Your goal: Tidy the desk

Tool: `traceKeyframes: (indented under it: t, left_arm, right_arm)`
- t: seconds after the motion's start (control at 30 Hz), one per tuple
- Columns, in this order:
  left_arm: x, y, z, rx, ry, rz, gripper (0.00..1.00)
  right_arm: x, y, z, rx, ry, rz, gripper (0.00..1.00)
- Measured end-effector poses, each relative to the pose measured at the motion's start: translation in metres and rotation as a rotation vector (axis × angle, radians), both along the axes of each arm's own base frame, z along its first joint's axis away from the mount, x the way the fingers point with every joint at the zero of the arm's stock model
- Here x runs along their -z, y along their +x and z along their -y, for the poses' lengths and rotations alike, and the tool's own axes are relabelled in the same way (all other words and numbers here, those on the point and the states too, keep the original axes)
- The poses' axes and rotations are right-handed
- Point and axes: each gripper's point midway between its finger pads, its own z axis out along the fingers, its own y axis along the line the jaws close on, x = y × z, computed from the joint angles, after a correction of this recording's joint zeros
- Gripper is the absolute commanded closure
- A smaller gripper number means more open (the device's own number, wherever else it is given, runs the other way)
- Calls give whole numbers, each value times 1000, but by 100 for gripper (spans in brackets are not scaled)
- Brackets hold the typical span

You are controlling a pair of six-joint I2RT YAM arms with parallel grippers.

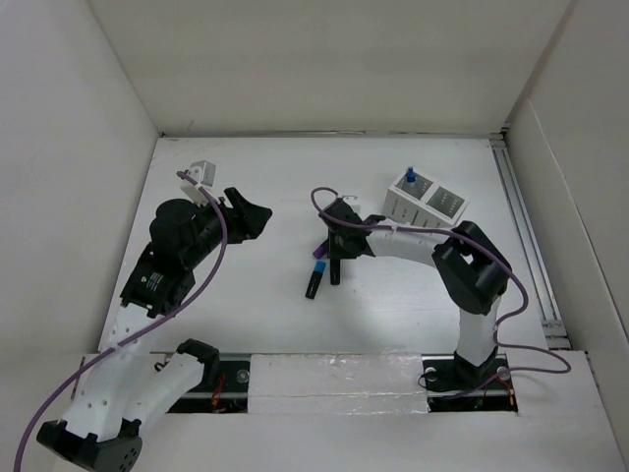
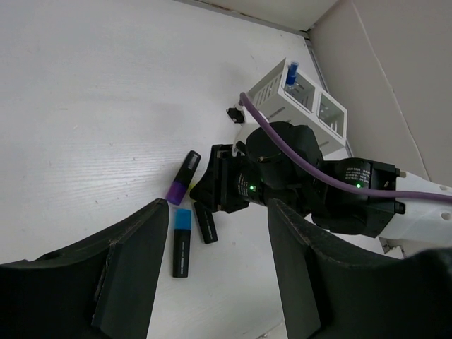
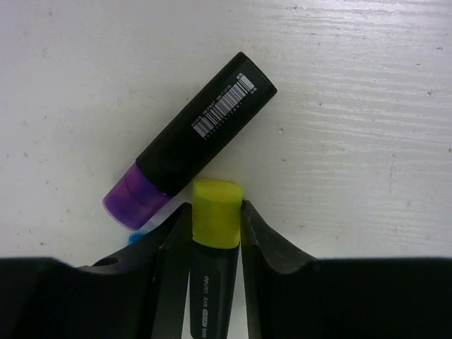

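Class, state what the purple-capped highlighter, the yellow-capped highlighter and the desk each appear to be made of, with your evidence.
Purple-capped highlighter: likely plastic, matte black barrel with printed barcode, translucent cap. Yellow-capped highlighter: likely plastic, opaque satin cap, black barrel. Desk: probably white painted or laminated board; matte, faint grain lines, scuffs.

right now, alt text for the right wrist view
The right gripper pinches a yellow-capped highlighter between its black fingers. Just beyond it, a purple-capped highlighter lies diagonally on the white desk.
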Motion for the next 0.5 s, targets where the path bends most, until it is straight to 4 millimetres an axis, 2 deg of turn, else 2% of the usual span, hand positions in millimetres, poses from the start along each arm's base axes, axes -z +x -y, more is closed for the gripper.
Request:
traceKeyframes:
  t: [0.03,0.17,0.33,0.4,0.5]
  left_arm:
    - [0,0,0,-1,1,0,46]
    - [0,0,0,-1,3,1,46]
    - [2,2,0,-4,7,-4,46]
    - [5,4,1,-3,11,-15,46]
    - [9,6,2,0,15,-28,46]
  right_arm:
    - [1,0,1,6,-1,1,67]
    - [1,-3,8,26,-5,6,77]
    - [-5,-16,32,43,-31,-8,79]
    - [-19,-18,42,55,-22,4,79]
    - [-64,-2,58,98,44,88,79]
